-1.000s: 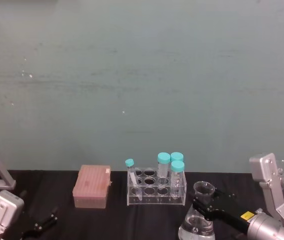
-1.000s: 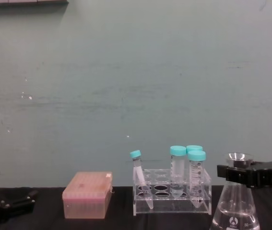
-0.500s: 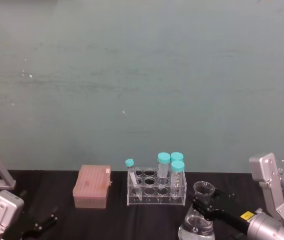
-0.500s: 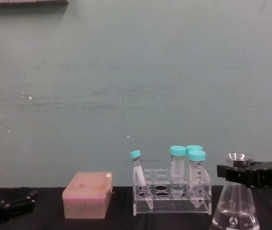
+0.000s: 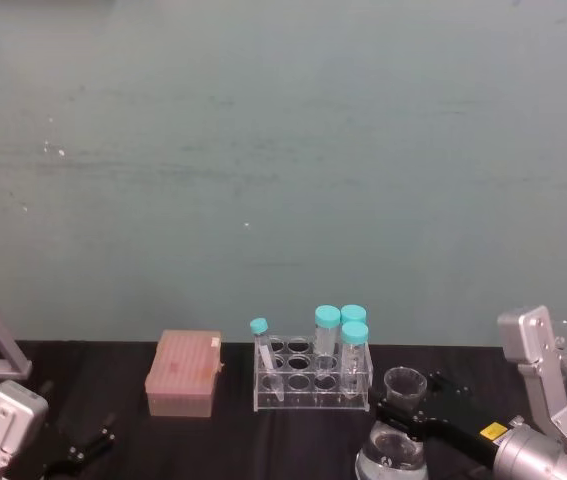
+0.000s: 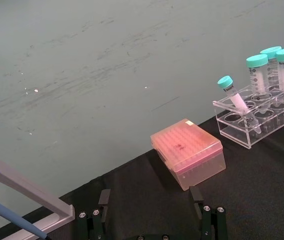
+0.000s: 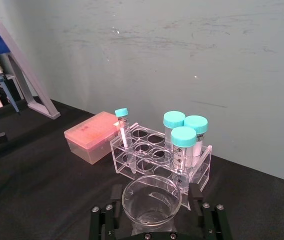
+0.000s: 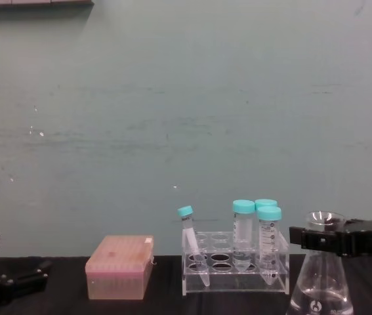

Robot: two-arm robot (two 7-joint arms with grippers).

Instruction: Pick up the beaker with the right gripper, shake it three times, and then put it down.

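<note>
The right gripper point(image 8: 323, 240) is clamped on the neck of the beaker point(image 8: 321, 282), which sits just right of the clear tube rack point(image 8: 235, 269) and in front of it. Since a moment ago the clamp and flask have shifted slightly toward that rack and dropped a touch lower. The left gripper point(image 8: 16, 283) rests parked, fingers apart, well left of the rack, beyond the pink tip box point(image 8: 119, 267)

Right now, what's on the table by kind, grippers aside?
Capped tubes: 4
Tube rack: 1
Pink tip box: 1
Beaker: 1
Pipette stand: 1
Total: 8
</note>
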